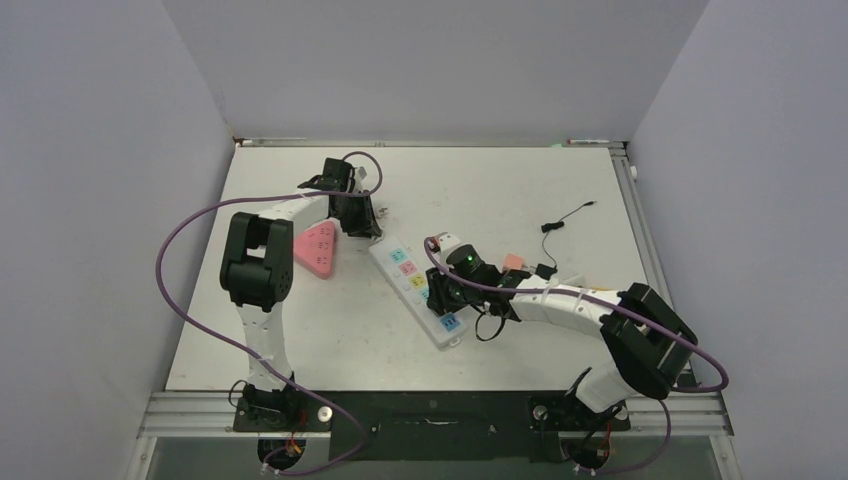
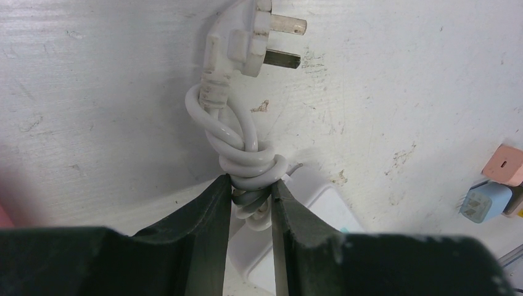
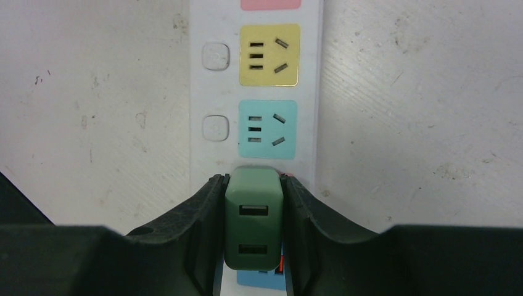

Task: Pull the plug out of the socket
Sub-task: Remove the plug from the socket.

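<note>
The green plug (image 3: 253,219) sits in the white power strip (image 3: 308,92), just below the teal socket (image 3: 267,130). The right gripper (image 3: 253,185) has its jaws pinching the plug's two flat sides. It looks like a small, light block of hard plastic, rigid and rather smooth, so I'd guess the only resistance is the prongs' friction. The flat sides, low near the strip, seem the right hold, with a pull straight out. The strip looks light too and would likely lift with the plug unless held down.

At the strip's far end, the left gripper (image 2: 251,197) has its jaws closed on the knotted white cord (image 2: 247,160). The cord's own three-pin plug (image 2: 247,43) lies bare on the table (image 1: 480,200).

I count one green plug with two USB ports and one strip. At least three empty sockets show fully, the teal one, a pink one and a yellow socket (image 3: 269,55). There are two loose chargers, a pink charger (image 2: 504,163) and a blue charger (image 2: 485,200), and one pink triangular piece (image 1: 320,248).
</note>
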